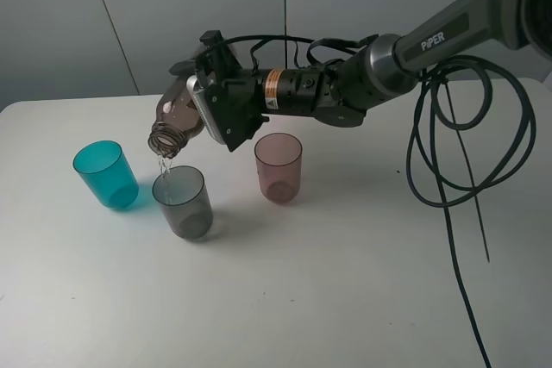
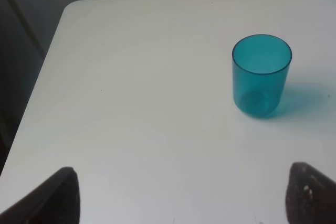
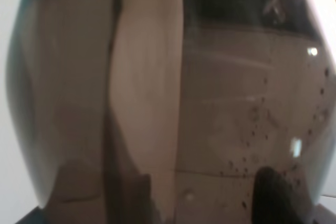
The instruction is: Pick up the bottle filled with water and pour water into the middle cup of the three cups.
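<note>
Right gripper (image 1: 205,105) clamped round bottle (image 1: 177,114), neck tipped down above middle cup (image 1: 183,202) so stream (image 1: 161,161) lands inside; left gripper (image 2: 184,198) spread, idle near teal cup (image 2: 261,75)

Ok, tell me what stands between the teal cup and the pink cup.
The grey middle cup, with the tilted bottle's mouth above it, stands between the teal cup and pink cup. The exterior high view shows it.
</note>
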